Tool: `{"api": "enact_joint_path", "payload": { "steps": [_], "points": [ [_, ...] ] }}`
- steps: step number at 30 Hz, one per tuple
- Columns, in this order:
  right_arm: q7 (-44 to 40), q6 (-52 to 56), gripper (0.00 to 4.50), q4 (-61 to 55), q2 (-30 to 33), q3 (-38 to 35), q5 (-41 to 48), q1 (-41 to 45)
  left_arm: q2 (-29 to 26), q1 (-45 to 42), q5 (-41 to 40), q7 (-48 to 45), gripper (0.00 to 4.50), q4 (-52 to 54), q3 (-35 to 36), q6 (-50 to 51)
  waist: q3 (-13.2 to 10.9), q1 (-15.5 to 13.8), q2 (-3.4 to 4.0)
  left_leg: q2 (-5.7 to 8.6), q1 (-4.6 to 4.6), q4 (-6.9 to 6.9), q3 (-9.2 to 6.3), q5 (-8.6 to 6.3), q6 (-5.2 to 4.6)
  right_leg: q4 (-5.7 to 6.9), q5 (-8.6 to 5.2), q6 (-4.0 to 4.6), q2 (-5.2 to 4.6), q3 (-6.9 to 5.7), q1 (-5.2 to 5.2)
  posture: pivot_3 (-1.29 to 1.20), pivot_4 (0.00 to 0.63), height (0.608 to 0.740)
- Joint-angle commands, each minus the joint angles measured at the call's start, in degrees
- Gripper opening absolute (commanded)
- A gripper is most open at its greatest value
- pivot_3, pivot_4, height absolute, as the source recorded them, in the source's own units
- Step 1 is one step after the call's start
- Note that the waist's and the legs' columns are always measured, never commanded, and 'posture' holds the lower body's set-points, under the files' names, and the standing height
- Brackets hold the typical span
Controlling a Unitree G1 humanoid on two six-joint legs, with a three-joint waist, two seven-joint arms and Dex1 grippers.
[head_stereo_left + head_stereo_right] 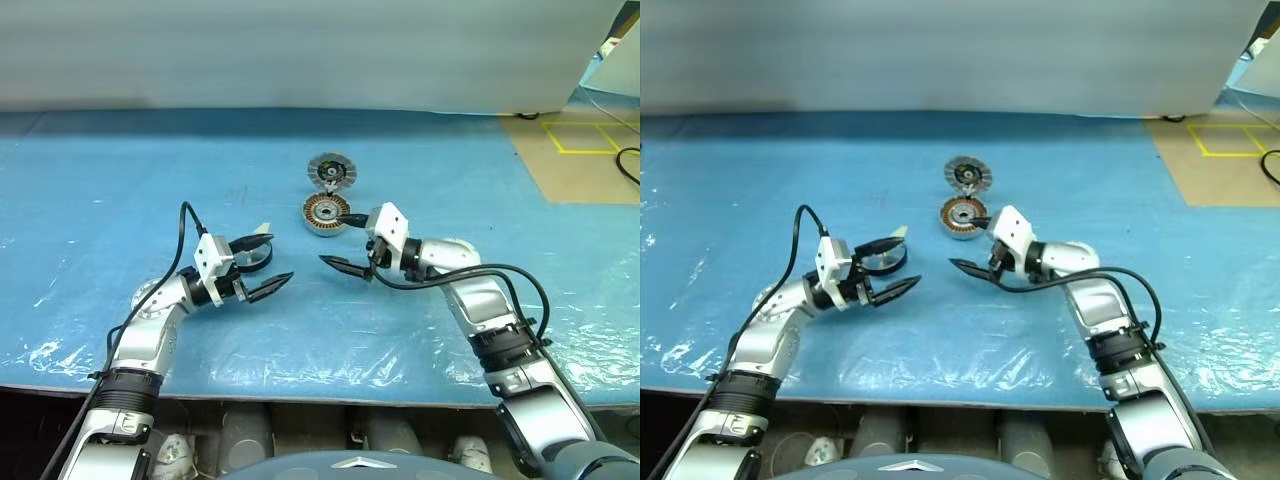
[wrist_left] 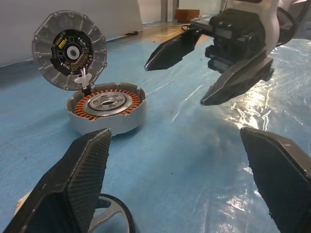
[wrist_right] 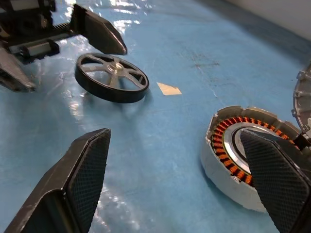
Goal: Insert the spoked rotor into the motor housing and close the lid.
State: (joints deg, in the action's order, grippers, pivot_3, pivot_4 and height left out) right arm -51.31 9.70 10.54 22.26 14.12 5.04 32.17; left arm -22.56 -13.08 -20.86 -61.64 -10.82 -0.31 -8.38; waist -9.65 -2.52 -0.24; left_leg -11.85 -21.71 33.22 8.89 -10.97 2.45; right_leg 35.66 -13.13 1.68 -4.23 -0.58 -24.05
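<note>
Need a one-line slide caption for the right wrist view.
Open right gripper faces the spoked rotor lying flat on blue sheet, motor housing alongside.

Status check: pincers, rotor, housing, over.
Both pincers, left and right, open, empty. Spoked rotor flat on mat by left pincer. Motor housing uncovered, lid standing up behind it. Path clear.

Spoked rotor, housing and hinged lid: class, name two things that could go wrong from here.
1. The spoked rotor lies flat on the shiny blue sheet right beside the open left tool; a pinch on its thin rim might slip.
2. The lid stands open above the motor housing, and the open right tool hangs close by; a careless sweep could knock it shut early.
</note>
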Motion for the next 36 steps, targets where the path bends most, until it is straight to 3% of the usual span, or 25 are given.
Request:
{"api": "enact_joint_path", "payload": {
  "steps": [1, 8, 16, 29, 30, 36],
  "points": [
    [0.75, 0.21, 4.47, 4.0, -0.91, 1.3, -2.8, 5.37, -0.11, -0.08, 0.04, 0.16, 4.5, 0.92, 0.16, -1.03, 0.0, -0.01, 0.0, 0.0, 0.0, 0.0, 0.0, 0.0, 0.01, 0.01, 0.0, 0.0, 0.0, 0.0, 0.0, 0.0, 0.15, 0.74],
    [-0.36, -4.22, 4.47, 12.69, -0.95, 4.73, -8.39, 11.51, -0.12, 0.36, 0.3, 0.72, 4.5, 1.55, 0.15, -0.79, 0.0, -0.13, 0.0, -0.01, -0.04, -0.02, 0.0, 0.01, 0.01, 0.04, 0.0, 0.0, 0.0, -0.04, -0.01, 0.0, 0.15, 0.74],
    [-0.2, -8.82, 4.47, 16.97, -0.85, 6.02, -12.02, 12.35, -0.02, 0.65, 0.39, 1.18, 4.5, 2.12, -0.09, -0.41, 0.0, -0.1, 0.0, -0.03, -0.02, -0.01, 0.0, 0.01, 0.01, 0.07, 0.0, 0.01, 0.0, -0.04, -0.02, 0.0, 0.15, 0.74],
    [6.31, -16.46, 0.23, 23.59, -1.04, 5.89, -17.9, 13.26, 0.0, 0.39, 0.35, 1.74, 4.5, 3.08, -0.23, 0.41, 0.0, -0.21, 0.0, -0.03, -0.02, 0.05, 0.01, 0.01, 0.0, 0.1, 0.0, 0.01, 0.0, -0.03, -0.01, 0.0, 0.15, 0.74],
    [6.77, -16.89, 0.04, 23.88, -1.24, 5.76, -17.95, 13.44, -0.04, 0.33, 0.35, 1.78, 4.5, 3.08, -0.21, 0.48, 0.0, -0.26, -0.01, -0.02, -0.02, 0.05, 0.01, 0.01, -0.01, 0.11, 0.0, 0.01, 0.0, -0.03, -0.01, 0.0, 0.15, 0.74],
    [7.75, -17.23, 0.04, 24.06, -1.88, 5.55, -17.94, 13.66, -0.05, 0.3, 0.47, 2.11, 4.5, 3.52, -0.37, 0.85, 0.0, -0.1, -0.01, -0.04, -0.02, 0.08, 0.02, 0.01, -0.01, 0.11, 0.0, 0.01, 0.01, -0.03, -0.01, 0.0, 0.15, 0.74]
  ]
}}
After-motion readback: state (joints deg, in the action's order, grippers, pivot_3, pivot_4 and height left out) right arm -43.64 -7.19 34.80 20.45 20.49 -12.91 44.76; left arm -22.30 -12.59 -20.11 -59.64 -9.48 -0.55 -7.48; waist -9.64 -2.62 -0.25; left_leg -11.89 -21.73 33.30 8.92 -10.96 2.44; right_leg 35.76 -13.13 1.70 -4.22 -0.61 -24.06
